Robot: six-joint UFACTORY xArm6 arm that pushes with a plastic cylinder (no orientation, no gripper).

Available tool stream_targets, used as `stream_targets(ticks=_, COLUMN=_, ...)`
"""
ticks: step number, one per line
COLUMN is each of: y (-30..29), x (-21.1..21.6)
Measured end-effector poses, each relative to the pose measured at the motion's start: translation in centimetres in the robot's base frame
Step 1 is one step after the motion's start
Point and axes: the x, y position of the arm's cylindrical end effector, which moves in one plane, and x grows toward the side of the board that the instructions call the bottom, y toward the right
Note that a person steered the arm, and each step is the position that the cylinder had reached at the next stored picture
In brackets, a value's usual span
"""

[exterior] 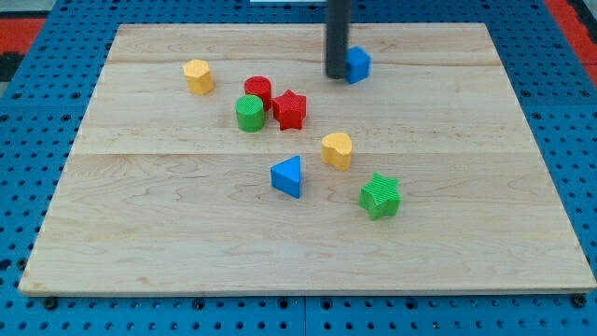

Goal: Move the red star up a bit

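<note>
The red star [290,109] lies left of the board's centre, in the upper half. A red cylinder [258,91] and a green cylinder [249,113] stand close against its left side. My tip [336,76] stands up and to the right of the star, with a gap between them. The tip touches or nearly touches the left side of a blue block [357,64].
A yellow block [198,76] sits at the upper left. A yellow block [337,149], a blue triangle [288,176] and a green star [380,196] lie below the red star. The wooden board [466,261] rests on a blue perforated table.
</note>
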Motion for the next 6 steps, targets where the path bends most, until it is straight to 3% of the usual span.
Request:
stream_targets(ticks=2, y=7.0, x=-1.5)
stream_targets(ticks=3, y=0.3, x=6.1)
stream_targets(ticks=4, y=-4.8, x=10.9)
stream_targets(ticks=5, y=-9.6, x=11.6)
stream_targets(ticks=6, y=-10.1, x=9.7)
